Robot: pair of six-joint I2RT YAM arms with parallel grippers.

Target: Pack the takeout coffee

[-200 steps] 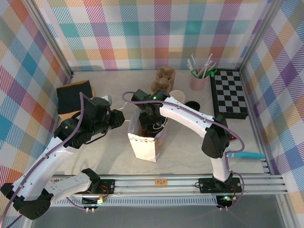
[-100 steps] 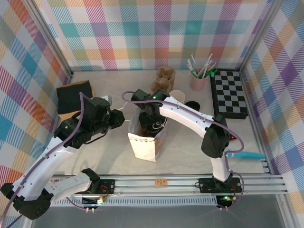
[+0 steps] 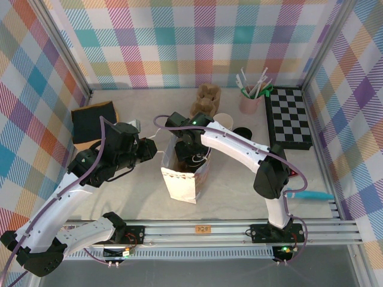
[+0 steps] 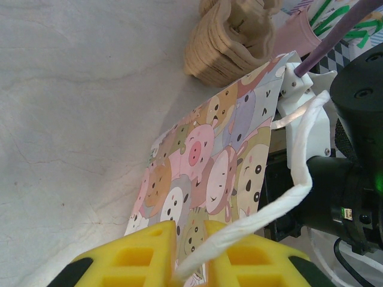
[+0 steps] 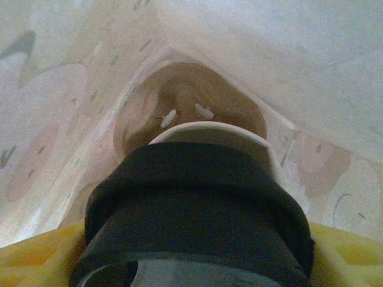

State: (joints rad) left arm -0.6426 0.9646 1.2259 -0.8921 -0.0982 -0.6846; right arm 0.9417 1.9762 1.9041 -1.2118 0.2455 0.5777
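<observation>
Nothing has moved over the last 1 second. The right gripper (image 5: 191,254), jaws wide, clasps the takeout coffee (image 5: 197,197) between them, low inside the cartoon-animal paper bag (image 4: 209,173). The left gripper (image 4: 191,242), jaws narrow, pinches its white handle (image 4: 299,164). Release probably comes next.

1. The back wall (image 3: 179,42) is a cloth with a bright check pattern in pink, blue, yellow and green.
2. The left wall (image 3: 27,95) and the right wall (image 3: 359,101) have the same pattern.
3. Grey metal posts (image 3: 67,52) stand in the far corners.
4. The table (image 3: 149,101) is pale beige with faint veins, like stone.
5. A metal rail (image 3: 239,233) runs along the near edge.
6. The light is even and the shadows are soft.
</observation>
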